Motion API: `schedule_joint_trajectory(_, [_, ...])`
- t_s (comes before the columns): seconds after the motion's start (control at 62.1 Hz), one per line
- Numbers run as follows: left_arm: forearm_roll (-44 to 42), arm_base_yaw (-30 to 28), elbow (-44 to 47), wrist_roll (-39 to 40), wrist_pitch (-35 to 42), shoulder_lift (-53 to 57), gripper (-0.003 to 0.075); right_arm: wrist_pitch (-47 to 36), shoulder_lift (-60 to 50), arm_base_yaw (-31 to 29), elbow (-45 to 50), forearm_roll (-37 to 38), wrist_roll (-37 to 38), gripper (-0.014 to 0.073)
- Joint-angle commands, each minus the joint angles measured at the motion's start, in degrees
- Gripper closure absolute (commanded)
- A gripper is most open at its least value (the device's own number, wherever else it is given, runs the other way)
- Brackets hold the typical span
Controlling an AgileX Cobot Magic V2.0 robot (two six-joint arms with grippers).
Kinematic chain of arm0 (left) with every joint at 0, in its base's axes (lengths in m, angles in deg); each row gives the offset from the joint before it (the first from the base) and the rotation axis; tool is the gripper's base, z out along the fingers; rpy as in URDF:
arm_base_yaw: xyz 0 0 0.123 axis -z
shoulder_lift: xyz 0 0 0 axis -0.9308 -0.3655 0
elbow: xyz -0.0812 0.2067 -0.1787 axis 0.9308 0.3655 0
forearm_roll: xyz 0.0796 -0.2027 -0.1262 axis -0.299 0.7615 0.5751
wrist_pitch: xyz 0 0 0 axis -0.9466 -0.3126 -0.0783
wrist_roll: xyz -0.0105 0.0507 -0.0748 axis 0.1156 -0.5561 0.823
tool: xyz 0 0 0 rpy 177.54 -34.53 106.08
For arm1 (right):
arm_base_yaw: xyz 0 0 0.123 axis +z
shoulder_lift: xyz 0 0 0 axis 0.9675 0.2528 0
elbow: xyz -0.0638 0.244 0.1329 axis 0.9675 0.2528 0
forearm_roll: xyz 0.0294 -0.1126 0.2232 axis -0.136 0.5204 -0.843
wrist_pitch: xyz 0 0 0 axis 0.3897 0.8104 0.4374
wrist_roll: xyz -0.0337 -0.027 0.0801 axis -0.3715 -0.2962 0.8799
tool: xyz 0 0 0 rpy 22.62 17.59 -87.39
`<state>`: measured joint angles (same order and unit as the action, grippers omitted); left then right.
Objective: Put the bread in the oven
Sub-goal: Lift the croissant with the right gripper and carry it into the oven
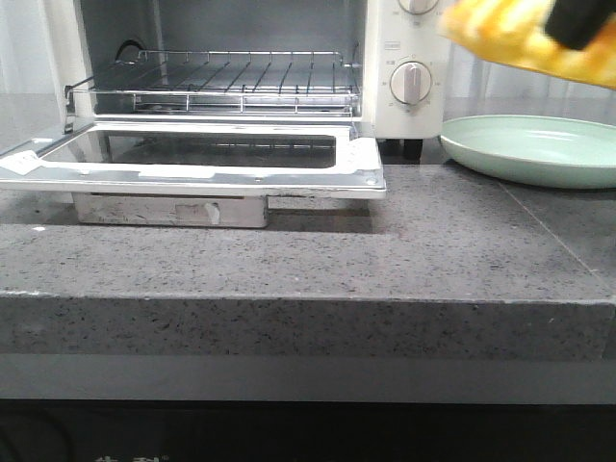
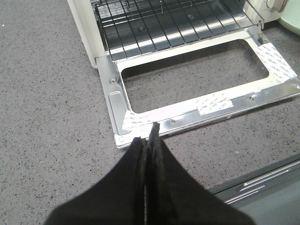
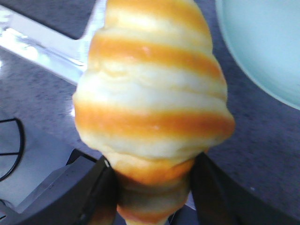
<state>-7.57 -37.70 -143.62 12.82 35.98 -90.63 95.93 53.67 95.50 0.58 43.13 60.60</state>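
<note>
Upper left of the front frame: oven with its door dropped flat and wire rack bare. My left claw is pressed together, empty, just short of the door's edge. Upper right: my right claw clamps the bread above the green plate. Pickup done; carrying over and setting on the rack are left.
</note>
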Motion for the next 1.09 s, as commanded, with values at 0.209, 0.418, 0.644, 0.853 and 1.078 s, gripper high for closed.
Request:
schedule_joint_trajectory(0.209, [-0.2, 0.5, -1.6, 0.7, 4.3, 0.2, 0.0738, -8.2, 4.8, 11.2, -7.7, -1.0, 5.8, 0.0371])
schedule_joint_trajectory(0.418, [-0.2, 0.5, -1.6, 0.7, 4.3, 0.2, 0.0738, -7.0, 13.2, 13.6, -17.1, 4.8, 12.3, 0.0371])
schedule_joint_trajectory(0.644, [-0.3, 0.5, -1.6, 0.6, 4.3, 0.2, 0.0738, -6.6, 20.6, 16.7, -26.6, 12.4, 17.8, 0.0371])
schedule_joint_trajectory(0.853, [-0.3, 0.5, -1.6, 0.6, 4.3, 0.2, 0.0738, -2.8, 28.5, 17.0, -36.7, 17.2, 20.6, 0.0371])
schedule_joint_trajectory(1.078, [-0.3, 0.5, -1.6, 0.6, 4.3, 0.2, 0.0738, -1.6, 35.7, 17.0, -46.8, 18.3, 20.7, 0.0371])
